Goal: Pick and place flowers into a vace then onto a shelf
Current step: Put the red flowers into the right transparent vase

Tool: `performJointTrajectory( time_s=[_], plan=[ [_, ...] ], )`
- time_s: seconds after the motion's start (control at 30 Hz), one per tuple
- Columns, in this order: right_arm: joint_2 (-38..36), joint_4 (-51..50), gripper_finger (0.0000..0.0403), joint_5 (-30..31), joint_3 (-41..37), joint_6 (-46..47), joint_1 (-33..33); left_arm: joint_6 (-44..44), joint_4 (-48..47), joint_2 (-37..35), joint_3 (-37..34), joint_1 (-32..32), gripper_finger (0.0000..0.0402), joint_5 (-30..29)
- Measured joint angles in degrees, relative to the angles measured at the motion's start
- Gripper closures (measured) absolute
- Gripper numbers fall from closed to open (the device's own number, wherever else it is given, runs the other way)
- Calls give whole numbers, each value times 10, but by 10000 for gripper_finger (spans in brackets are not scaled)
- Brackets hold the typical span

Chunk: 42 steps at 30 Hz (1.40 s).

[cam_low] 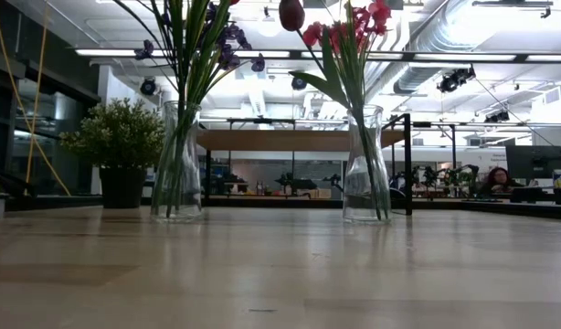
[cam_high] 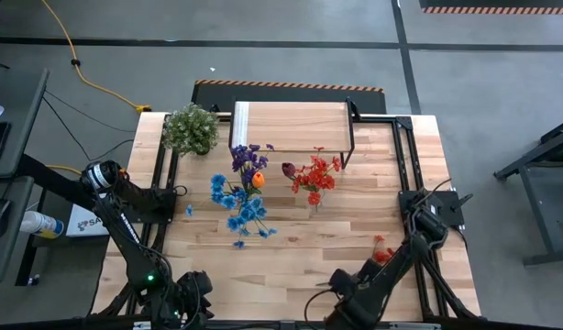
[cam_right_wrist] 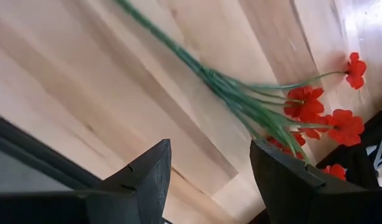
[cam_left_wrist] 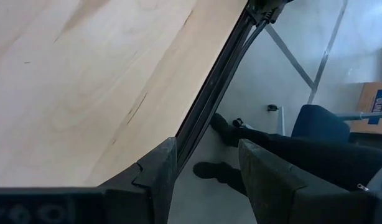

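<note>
Two clear glass vases stand mid-table. The left vase [cam_low: 177, 164] holds blue, purple and orange flowers [cam_high: 240, 188]. In the right vase [cam_low: 365, 164] are red and maroon flowers [cam_high: 314, 176]. One red flower spray [cam_right_wrist: 315, 112] lies flat on the table near the right edge [cam_high: 382, 249], its green stem [cam_right_wrist: 178, 53] stretched out. My right gripper [cam_right_wrist: 209, 180] hovers open above the table just beside that spray. My left gripper [cam_left_wrist: 206, 174] is open over the table's near edge, holding nothing. The shelf [cam_high: 291, 124] stands at the far middle.
A bushy potted plant [cam_high: 190, 128] sits at the far left beside the shelf. Bare wood lies between the vases and the near edge [cam_high: 291, 266]. A person's dark legs and shoes [cam_left_wrist: 241, 134] show on the floor below the table's edge.
</note>
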Motion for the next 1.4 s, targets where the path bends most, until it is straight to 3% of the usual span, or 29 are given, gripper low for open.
performJointTrajectory(
  time_s=[0.37, 0.77, 1.13, 1.4],
  plan=[
    [0, 0, 194, -23, 0, -86, 17, -16, 0, 0, 0, 0, 195, -2],
    [0, 0, 194, 6, 0, -154, 18, -17, 24, 0, 0, 0, 195, -9],
    [0, 0, 195, 95, 0, -246, 56, -17, 26, 0, 0, 0, 195, -10],
    [0, 24, 211, 98, 0, -262, 65, -16, 26, 0, 0, 0, 195, -32]
  ],
)
